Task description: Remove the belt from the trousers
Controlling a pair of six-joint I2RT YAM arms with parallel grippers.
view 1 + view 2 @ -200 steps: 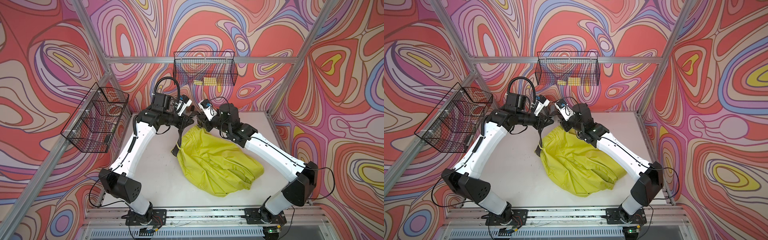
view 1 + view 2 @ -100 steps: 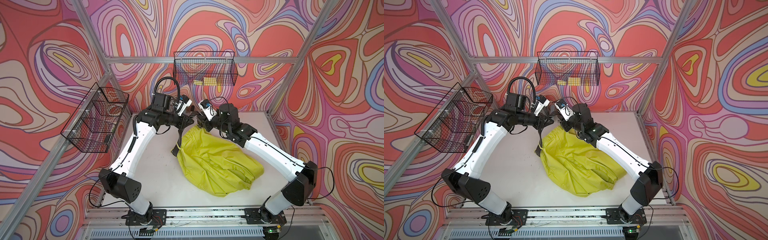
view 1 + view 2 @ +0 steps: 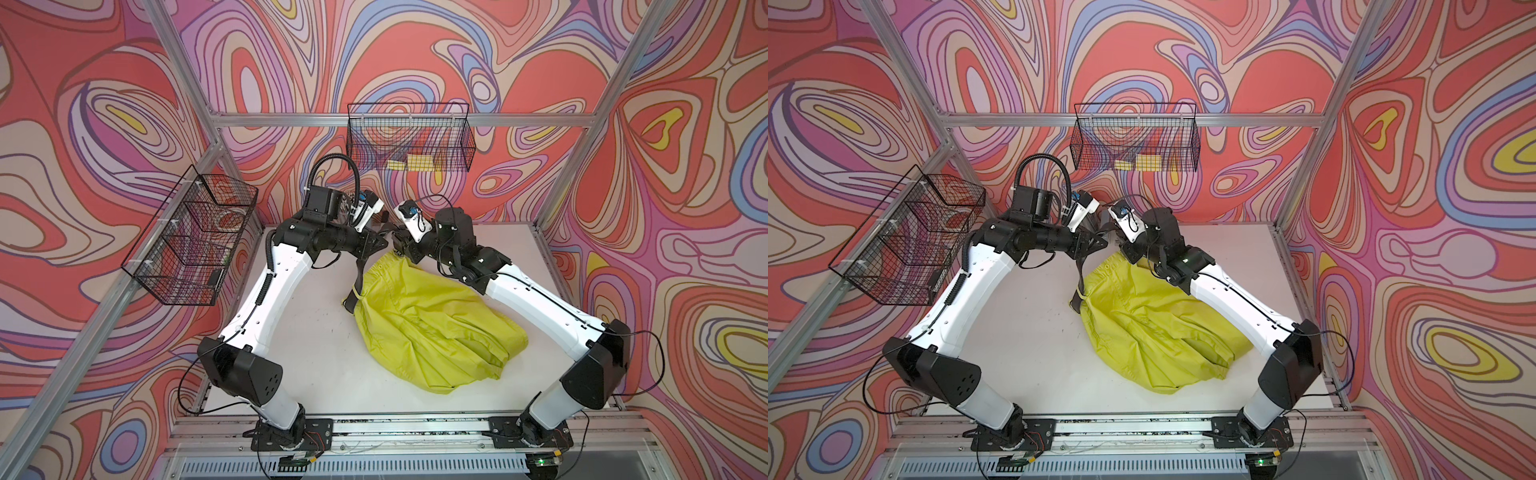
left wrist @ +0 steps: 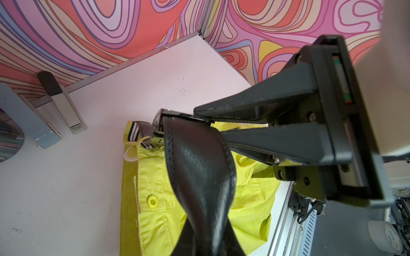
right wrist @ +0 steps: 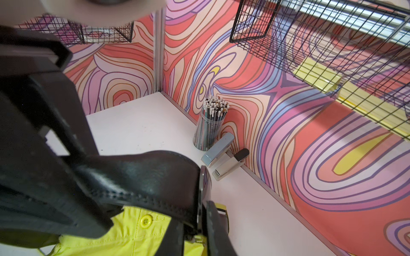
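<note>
left claw [image 4: 208, 122] clamped on belt [image 4: 199, 172], strap lifted off table [image 3: 316, 340] | right claw [image 3: 400, 248] close beside it at the strap (whether it grips is unclear) | trousers [image 3: 424, 328] crumpled on table

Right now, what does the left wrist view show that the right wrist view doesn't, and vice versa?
Only the left wrist view: the striped waistband lining and the metal rail along the table edge. Only the right wrist view: the wire baskets. Both: the black belt, the yellow trousers with their button, and two staplers by the wall.
</note>
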